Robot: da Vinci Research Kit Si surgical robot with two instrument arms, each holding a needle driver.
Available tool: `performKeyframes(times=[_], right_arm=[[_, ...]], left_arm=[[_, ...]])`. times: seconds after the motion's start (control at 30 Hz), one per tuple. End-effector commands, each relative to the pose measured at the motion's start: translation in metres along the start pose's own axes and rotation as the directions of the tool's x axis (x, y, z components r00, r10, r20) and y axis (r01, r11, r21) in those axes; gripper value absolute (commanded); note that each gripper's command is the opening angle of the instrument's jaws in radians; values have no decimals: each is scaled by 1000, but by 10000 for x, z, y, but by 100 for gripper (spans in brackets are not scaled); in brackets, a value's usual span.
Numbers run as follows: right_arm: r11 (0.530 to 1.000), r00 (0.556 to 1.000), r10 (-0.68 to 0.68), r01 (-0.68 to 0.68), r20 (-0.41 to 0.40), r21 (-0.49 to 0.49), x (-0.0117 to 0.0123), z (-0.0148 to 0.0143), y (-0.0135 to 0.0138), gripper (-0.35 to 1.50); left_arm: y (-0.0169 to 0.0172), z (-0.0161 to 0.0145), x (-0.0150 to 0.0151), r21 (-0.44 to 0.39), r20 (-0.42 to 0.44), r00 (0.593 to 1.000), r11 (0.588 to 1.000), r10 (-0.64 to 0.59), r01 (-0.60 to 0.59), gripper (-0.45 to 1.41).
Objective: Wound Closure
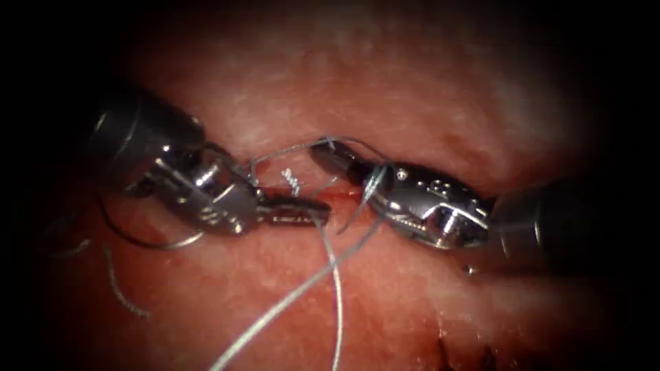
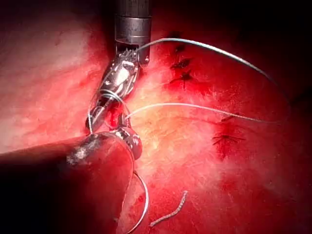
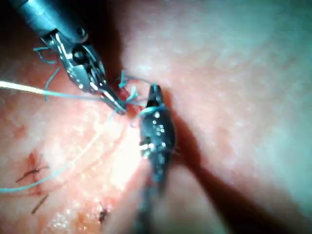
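**Item: wound closure, bench tissue, one moment**

- **Left tool**: slim steel needle driver. Its jaws are pressed together, pinching the thin pale grey suture thread at their tip. Two strands trail away below that tip.
- **Right tool**: matching steel needle driver, tip to tip with the left tool and just above it. Its jaws look pressed together. Turns of the thread lie wound round them behind the tip. Whether anything sits between the jaws cannot be told.
- **Curved steel needle**: lies free on the surface, behind and below the left tool's wrist, on the left of the cut. Neither tool holds it, and it does not appear to be in the tissue.
- **Pink pork-belly tissue**: its dark red cut runs between the two tips.
- **Small twisted coil of thread**: sits just above the left tool's jaws.
- **Loose cut end of thread**: lies well below the left tool's wrist.

**Step, as judged:** thread wound round one tool while the other pinches a strand reads as a knot being thrown over the cut.

**Next move calls for:** keeping the turns on the right tool from slipping off, a firm pinch, and even tension along the cut.

**Writing:** none legible. Small marks on the right tool's body are too fine to read.
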Motion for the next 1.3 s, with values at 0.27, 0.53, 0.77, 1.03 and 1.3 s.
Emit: performKeyframes(times=[0.27,0.53,0.77,1.03,1.3], right_arm=[[1000,1000,-1,0,-18,-29,0,-21,-28,-35],[1000,1000,-13,12,-25,-24,-4,-40,-54,-35],[998,999,-15,13,-40,-55,-15,-62,-67,-35],[998,998,-33,30,-54,-57,-19,-75,-85,-35],[998,997,-56,53,-59,-46,-33,-87,-99,-35]], left_arm=[[-21,-39,-22,16,36,996,997,-76,75,-45],[-66,-46,-68,41,67,991,993,-112,109,-45],[-106,-45,-100,64,75,988,989,-137,132,-45],[-144,-38,-104,87,79,982,982,-172,165,-45],[-163,-30,-121,109,97,981,982,-166,155,-45]])
